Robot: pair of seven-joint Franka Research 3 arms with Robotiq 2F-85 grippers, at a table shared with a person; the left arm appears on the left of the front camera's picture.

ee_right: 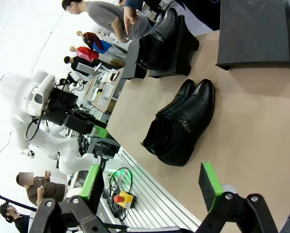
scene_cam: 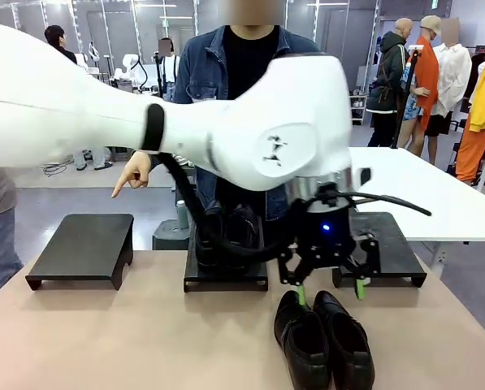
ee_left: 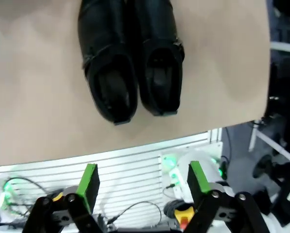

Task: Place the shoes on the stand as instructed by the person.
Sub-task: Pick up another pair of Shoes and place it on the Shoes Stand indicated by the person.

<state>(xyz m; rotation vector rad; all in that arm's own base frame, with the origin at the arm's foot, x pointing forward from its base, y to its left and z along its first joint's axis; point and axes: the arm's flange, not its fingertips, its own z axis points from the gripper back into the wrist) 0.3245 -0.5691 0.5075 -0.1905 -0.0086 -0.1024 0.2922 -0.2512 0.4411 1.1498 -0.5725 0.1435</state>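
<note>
One pair of glossy black shoes point(scene_cam: 323, 341) lies side by side on the tan table, front right. My left gripper point(scene_cam: 330, 289) hangs open well above the table on the near side of that pair, touching nothing. From its wrist the same shoes point(ee_left: 130, 63) sit well beyond the spread green pads point(ee_left: 89, 187). The second pair of shoes point(scene_cam: 226, 231) stands on the middle black stand point(scene_cam: 226, 278). The person point(scene_cam: 242, 57) in a denim jacket points a hand point(scene_cam: 132, 175) down toward the left stand point(scene_cam: 84, 242). My right gripper point(ee_right: 152, 187) is open and holds nothing, off the table's near edge, facing the loose pair point(ee_right: 181, 124).
A third black stand point(scene_cam: 384, 252) sits behind the left gripper at the right, bare on top. A white table point(scene_cam: 437, 191) runs along the far right. Bystanders and clothes racks stand in the background. Bare tabletop lies at the front left.
</note>
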